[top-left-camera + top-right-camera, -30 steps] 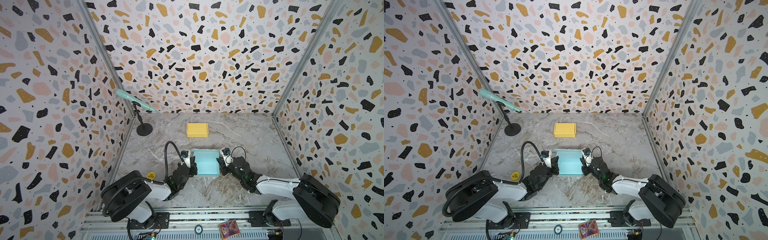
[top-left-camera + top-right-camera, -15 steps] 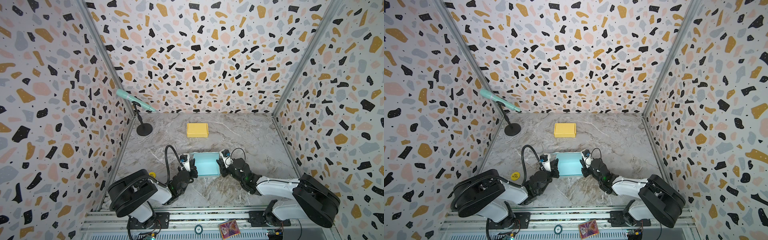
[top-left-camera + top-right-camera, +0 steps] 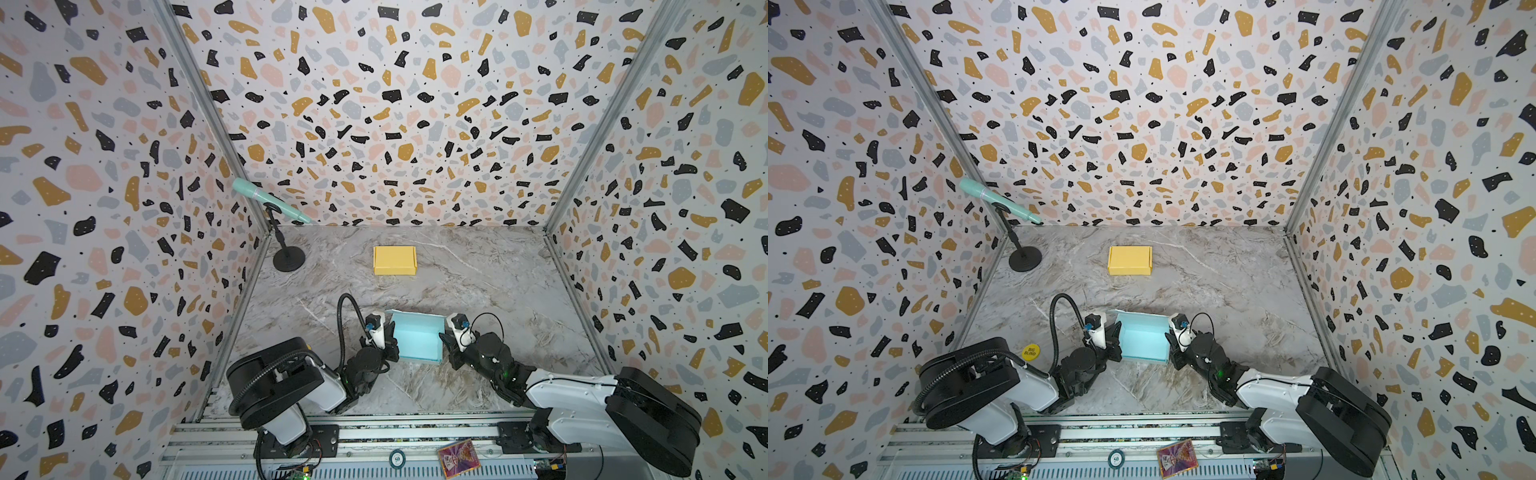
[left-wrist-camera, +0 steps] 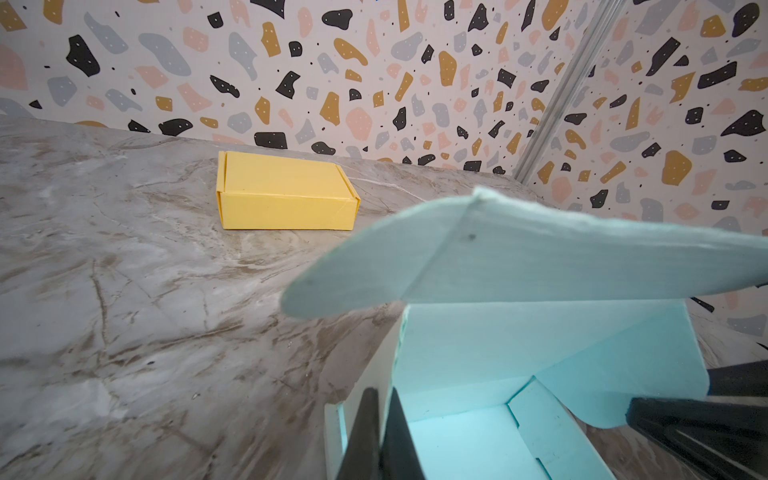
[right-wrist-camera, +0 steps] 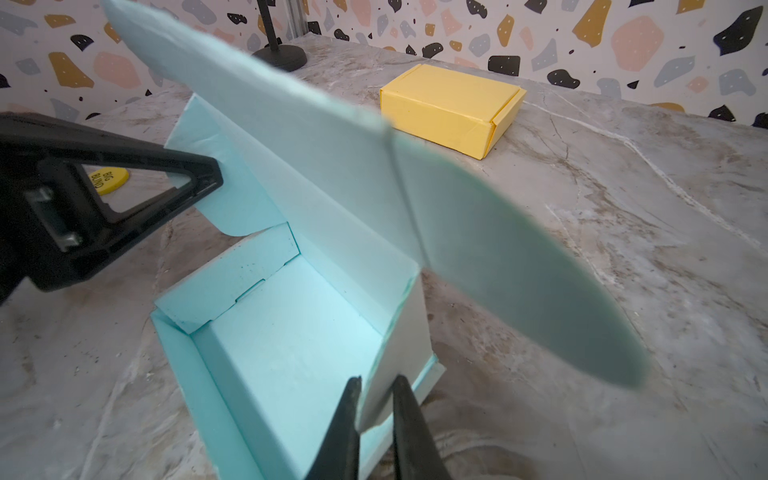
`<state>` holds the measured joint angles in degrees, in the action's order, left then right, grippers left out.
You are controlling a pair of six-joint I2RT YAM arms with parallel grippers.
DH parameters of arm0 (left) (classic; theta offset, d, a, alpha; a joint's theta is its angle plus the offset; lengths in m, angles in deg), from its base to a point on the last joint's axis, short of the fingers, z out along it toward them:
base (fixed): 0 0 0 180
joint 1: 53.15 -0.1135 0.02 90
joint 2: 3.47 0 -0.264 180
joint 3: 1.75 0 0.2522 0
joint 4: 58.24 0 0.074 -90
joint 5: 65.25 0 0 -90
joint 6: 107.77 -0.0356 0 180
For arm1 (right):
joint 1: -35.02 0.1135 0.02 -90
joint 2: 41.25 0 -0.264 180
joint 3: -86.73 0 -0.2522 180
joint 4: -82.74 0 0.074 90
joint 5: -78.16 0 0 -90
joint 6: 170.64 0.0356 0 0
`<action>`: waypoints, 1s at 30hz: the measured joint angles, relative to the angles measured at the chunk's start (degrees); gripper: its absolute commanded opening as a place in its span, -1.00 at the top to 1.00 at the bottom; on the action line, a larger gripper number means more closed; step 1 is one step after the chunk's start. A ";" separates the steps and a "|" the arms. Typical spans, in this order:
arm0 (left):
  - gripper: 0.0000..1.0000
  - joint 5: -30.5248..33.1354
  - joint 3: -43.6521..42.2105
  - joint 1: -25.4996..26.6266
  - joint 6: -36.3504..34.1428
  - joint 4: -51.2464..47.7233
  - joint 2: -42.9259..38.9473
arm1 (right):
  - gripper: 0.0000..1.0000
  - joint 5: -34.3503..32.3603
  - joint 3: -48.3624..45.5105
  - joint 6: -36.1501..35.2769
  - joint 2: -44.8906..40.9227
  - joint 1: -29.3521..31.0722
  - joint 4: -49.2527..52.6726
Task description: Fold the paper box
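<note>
At the front of the surface (image 3: 478,286) the teal box (image 3: 415,338) sits open. The left gripper (image 4: 382,395) and right gripper (image 5: 376,382) each clench a side wall. Its lid (image 4: 540,257) is up, so closing it with the flaps tucked inside likely comes next. Behind lies a closed yellow box (image 3: 395,260).

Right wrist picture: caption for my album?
Right claw pinching a wall of the open blue box, yellow box behind.
</note>
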<state>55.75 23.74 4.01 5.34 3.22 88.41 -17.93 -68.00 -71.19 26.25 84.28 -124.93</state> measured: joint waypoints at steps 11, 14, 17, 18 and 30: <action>1.00 1.18 0.00 1.51 -1.38 0.90 0.66 | 0.67 0.02 -1.49 1.68 -1.36 0.04 -0.70; 1.00 1.31 0.02 1.77 -1.36 0.57 0.42 | 0.67 0.00 -1.90 2.21 -1.36 0.04 -1.42; 1.00 1.31 0.02 1.92 -1.20 -0.26 -0.20 | 0.67 -0.04 -2.03 2.32 -1.18 0.04 -1.90; 1.00 1.31 0.00 1.97 -1.11 -0.50 -0.37 | 0.66 -0.09 -2.03 2.32 -1.07 0.04 -2.01; 1.00 1.49 0.04 2.82 0.04 0.31 0.28 | 0.61 0.00 -3.30 1.81 -1.05 0.07 -2.51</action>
<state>57.24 23.78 6.83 5.39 3.53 88.69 -17.93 -71.30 -69.37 25.21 84.34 -127.44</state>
